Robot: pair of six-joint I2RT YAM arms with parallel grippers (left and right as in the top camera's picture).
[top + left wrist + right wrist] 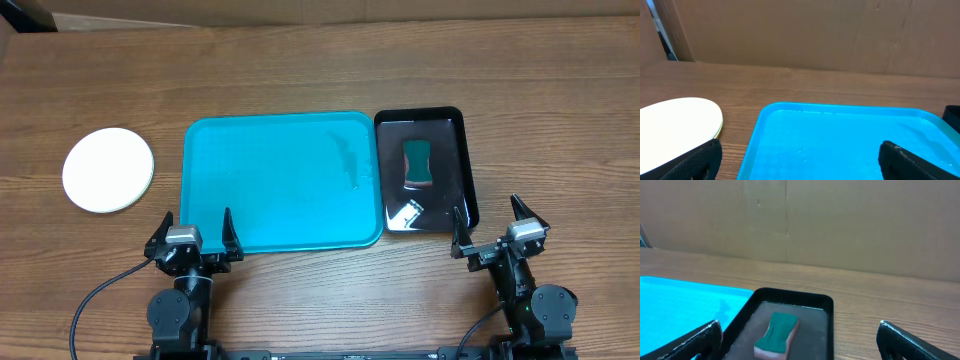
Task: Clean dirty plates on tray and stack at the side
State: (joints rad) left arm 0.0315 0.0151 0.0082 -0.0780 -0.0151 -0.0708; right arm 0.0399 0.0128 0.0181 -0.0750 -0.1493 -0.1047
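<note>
The turquoise tray [280, 180] lies mid-table with no plates on it; a few wet streaks show near its right side. It also shows in the left wrist view [840, 140] and the right wrist view [675, 300]. A stack of plates [108, 169] sits on the table to the tray's left, the white plate on top, with a yellow-green edge showing beneath it in the left wrist view [677, 122]. The light blue plate is hidden. My left gripper [196, 234] is open and empty at the tray's front left edge. My right gripper [492, 228] is open and empty at the front of the black tray.
A glossy black tray [465, 165] lies right of the turquoise tray, holding a green-topped sponge [417, 163], also seen in the right wrist view [776, 332], and showing a small white reflection [408, 213]. A cardboard wall [805, 30] stands behind the table.
</note>
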